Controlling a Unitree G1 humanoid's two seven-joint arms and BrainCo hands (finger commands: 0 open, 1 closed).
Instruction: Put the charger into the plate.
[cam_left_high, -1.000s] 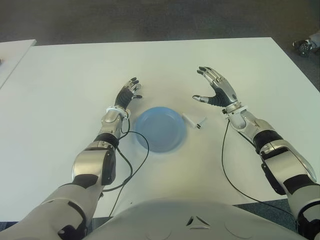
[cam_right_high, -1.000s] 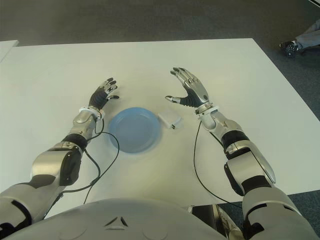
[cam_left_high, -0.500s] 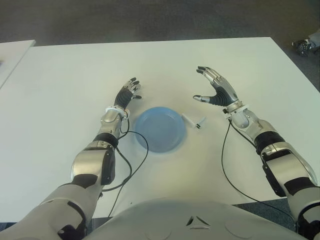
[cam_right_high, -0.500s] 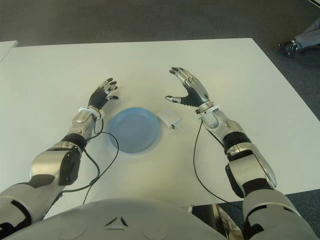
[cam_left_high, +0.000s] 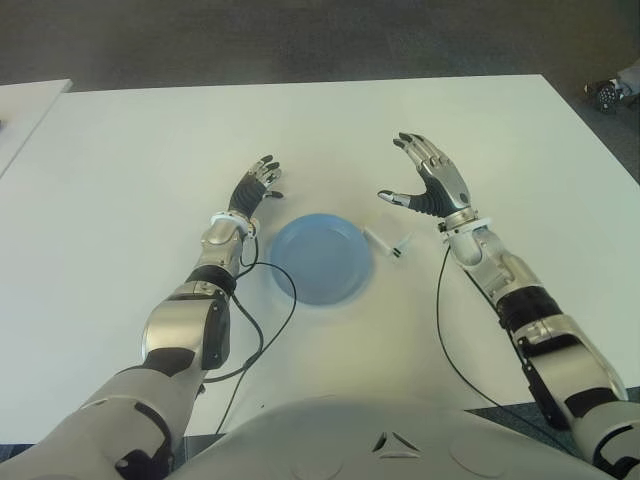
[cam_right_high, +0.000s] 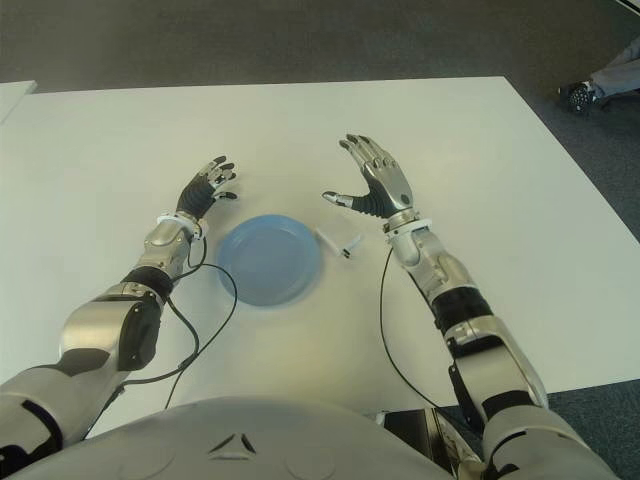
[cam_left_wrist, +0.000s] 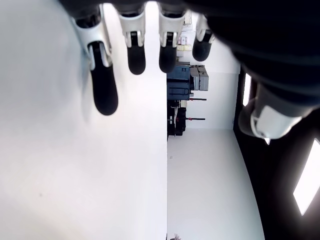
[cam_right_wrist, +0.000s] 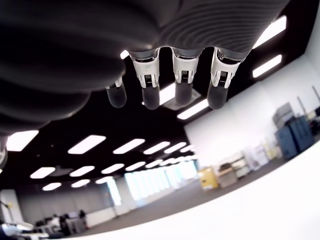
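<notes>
A small white charger (cam_left_high: 386, 241) lies on the white table (cam_left_high: 130, 150), just right of a light blue plate (cam_left_high: 321, 258). My right hand (cam_left_high: 428, 181) hovers open, fingers spread, a little right of the charger and farther back than it, holding nothing. In the right wrist view the fingers (cam_right_wrist: 181, 75) point out at the room, with nothing between them. My left hand (cam_left_high: 257, 186) shows open beside the plate's far left rim. Its fingers (cam_left_wrist: 135, 47) reach out over the white tabletop in the left wrist view.
A black cable (cam_left_high: 262, 330) loops on the table from my left arm past the plate's near left edge. Another cable (cam_left_high: 443, 330) hangs from my right forearm. A second white table (cam_left_high: 22, 110) stands at the far left. Dark floor lies beyond the far edge.
My right hand has drifted slightly left, toward the charger, still open. The charger, plate and left hand have not moved.
</notes>
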